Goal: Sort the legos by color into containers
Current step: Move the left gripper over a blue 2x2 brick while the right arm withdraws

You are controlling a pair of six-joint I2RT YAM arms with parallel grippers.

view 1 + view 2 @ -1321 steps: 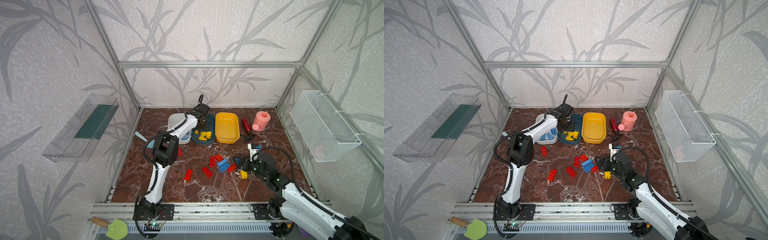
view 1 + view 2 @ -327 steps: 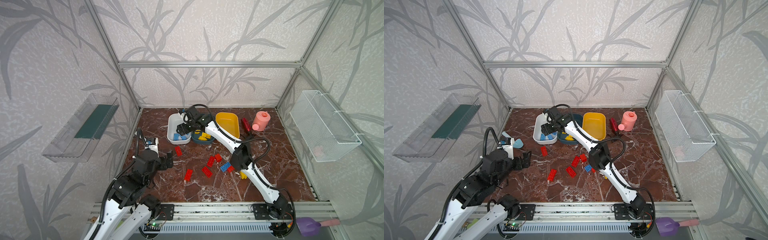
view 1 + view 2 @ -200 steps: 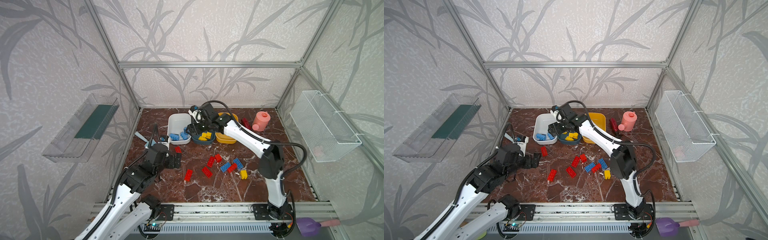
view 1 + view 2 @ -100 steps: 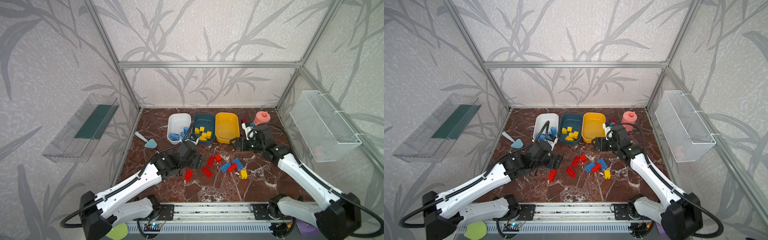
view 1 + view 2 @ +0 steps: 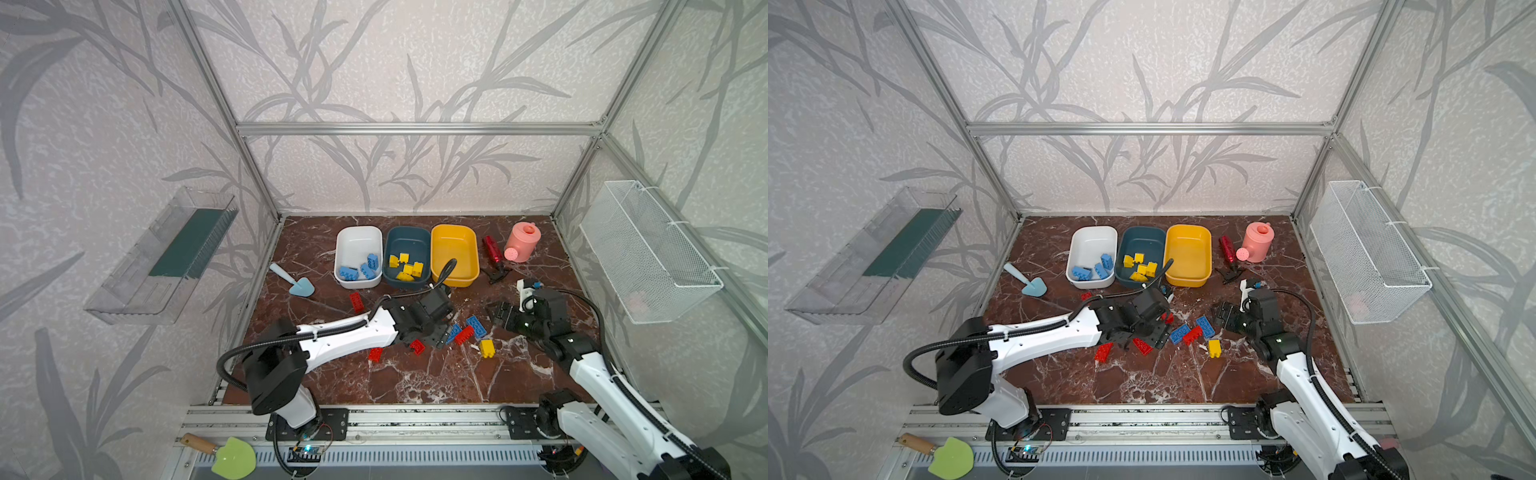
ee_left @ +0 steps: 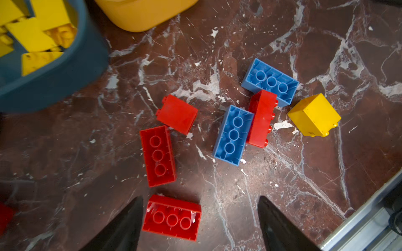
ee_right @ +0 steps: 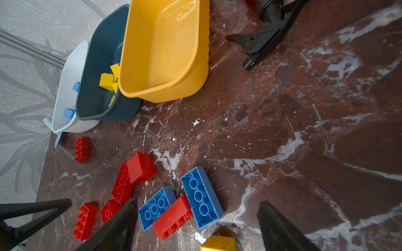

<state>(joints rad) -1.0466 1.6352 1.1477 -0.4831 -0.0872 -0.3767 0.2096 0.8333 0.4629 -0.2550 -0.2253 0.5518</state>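
Roughly halfway: blue legos are sitting in the white tub, yellow legos in the teal tub, yellow tub empty, red legos, two blue bricks and one yellow brick lying loose on the floor by left gripper and right gripper, both gaping empty.

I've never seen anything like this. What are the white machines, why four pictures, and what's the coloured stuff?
They are two robot arms, left and right, in a walled booth. Two pictures look down from above; two close-ups come from cameras on the arms' wrists. At the back, the white tub holds blue bricks, the teal tub yellow bricks, and the yellow tub looks empty. Loose on the table lie red bricks, more blue ones and one yellow brick. The left tool and right tool hover open above them, holding nothing.
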